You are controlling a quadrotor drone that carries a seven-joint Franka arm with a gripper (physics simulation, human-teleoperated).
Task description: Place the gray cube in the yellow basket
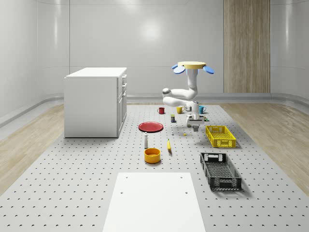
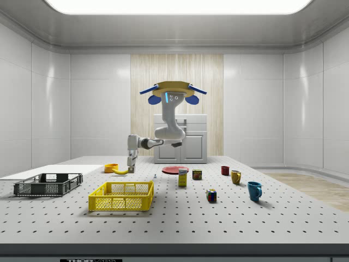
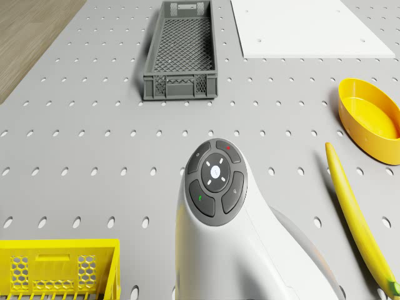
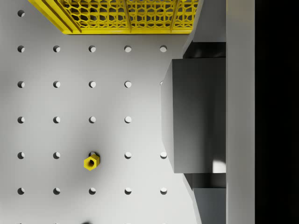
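Gripper [image 4: 194, 116] clamped on gray cube [image 4: 194, 115], held between the fingers [image 4: 205, 49] above the perforated table [image 4: 70, 102]. Drone [image 1: 193, 66] hovers right of centre in whole-scene view, just left of yellow basket [image 1: 220, 136].

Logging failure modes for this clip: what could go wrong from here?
1. The gripper holds the gray cube beside the yellow basket, not over it; releasing now would likely miss.
2. The drone hovers, so sway could knock the cube against the basket's wall.
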